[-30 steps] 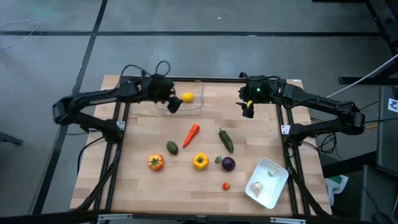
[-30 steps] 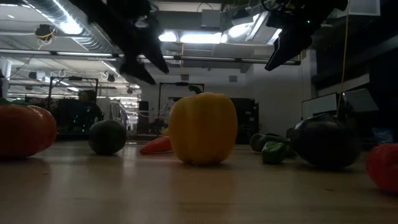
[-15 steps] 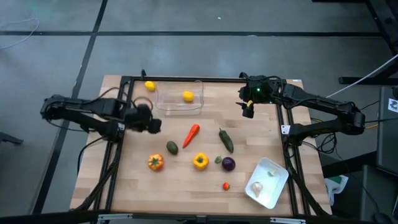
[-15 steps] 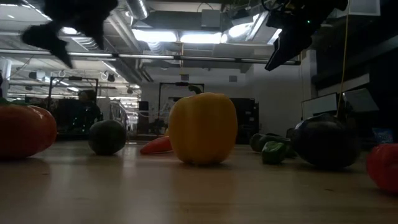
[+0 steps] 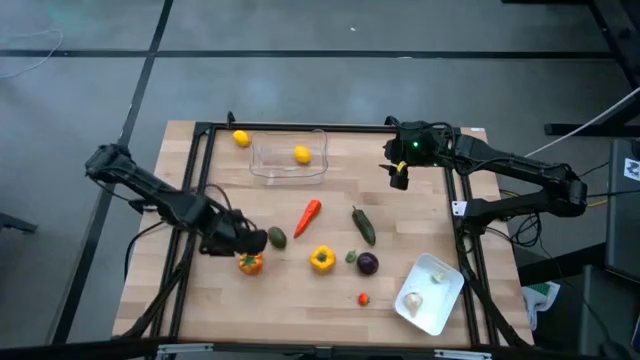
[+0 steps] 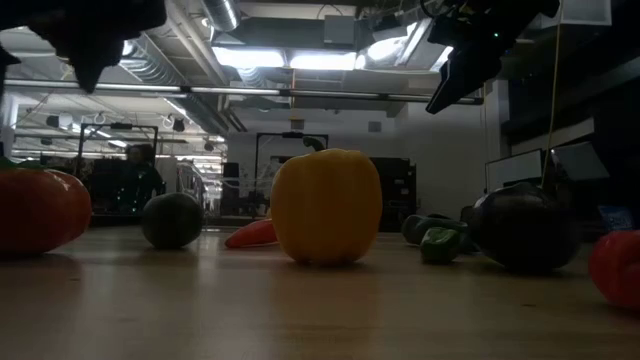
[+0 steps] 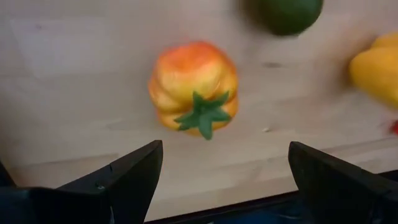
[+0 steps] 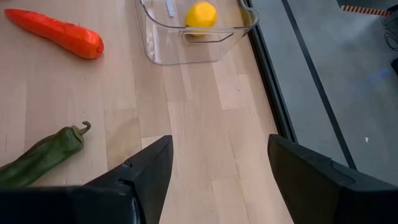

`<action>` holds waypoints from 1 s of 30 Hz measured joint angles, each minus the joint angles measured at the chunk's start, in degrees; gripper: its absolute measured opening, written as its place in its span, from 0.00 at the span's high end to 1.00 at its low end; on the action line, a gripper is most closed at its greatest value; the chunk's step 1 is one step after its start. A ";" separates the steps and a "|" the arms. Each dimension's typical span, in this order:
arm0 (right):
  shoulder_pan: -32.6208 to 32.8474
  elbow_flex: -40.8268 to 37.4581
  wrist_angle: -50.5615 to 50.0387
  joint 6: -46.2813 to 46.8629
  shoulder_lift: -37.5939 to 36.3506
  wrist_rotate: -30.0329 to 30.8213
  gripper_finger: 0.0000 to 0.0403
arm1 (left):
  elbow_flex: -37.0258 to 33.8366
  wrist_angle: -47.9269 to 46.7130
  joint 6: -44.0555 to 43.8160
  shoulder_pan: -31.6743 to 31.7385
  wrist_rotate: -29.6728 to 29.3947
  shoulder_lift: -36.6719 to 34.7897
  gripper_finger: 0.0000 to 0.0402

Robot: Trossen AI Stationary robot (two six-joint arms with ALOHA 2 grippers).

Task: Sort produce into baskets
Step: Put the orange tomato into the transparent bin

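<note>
the orange tomato [image 5: 250, 263] sits on the worktop [image 5: 300, 310] at the near left, free, just beside a dark green piece [image 5: 277, 237]. the left hand [image 5: 252, 241] hangs over it with fingers spread wide and empty; in the wrist view the tomato lies ahead of the gap rather than between the fingers. if the hand drops from here, a finger could likely land on the round top and roll it off, or nudge the green piece. the left arm reaches in low from the left edge. the right hand [image 5: 399, 176] waits open, raised at the far right, near the clear tub [image 5: 262, 167].
</note>
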 joint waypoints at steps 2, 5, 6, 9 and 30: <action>0.02 0.00 -0.02 0.00 0.00 0.02 0.36 | 0.00 1.59 0.16 -1.48 0.06 2.53 0.15; 0.00 0.00 0.00 0.00 0.00 0.00 0.36 | 0.00 2.54 -0.07 -3.07 0.08 5.76 0.15; 0.00 0.00 -0.02 0.00 0.00 0.01 0.36 | 0.00 2.57 -0.55 -3.41 0.08 6.54 0.15; 0.00 0.00 -0.02 0.00 0.00 0.00 0.36 | -0.02 3.34 -1.35 -3.91 0.06 8.24 0.15; 0.02 0.00 0.00 -0.01 0.00 0.01 0.36 | 0.00 1.56 -1.70 -5.29 -4.45 8.93 0.01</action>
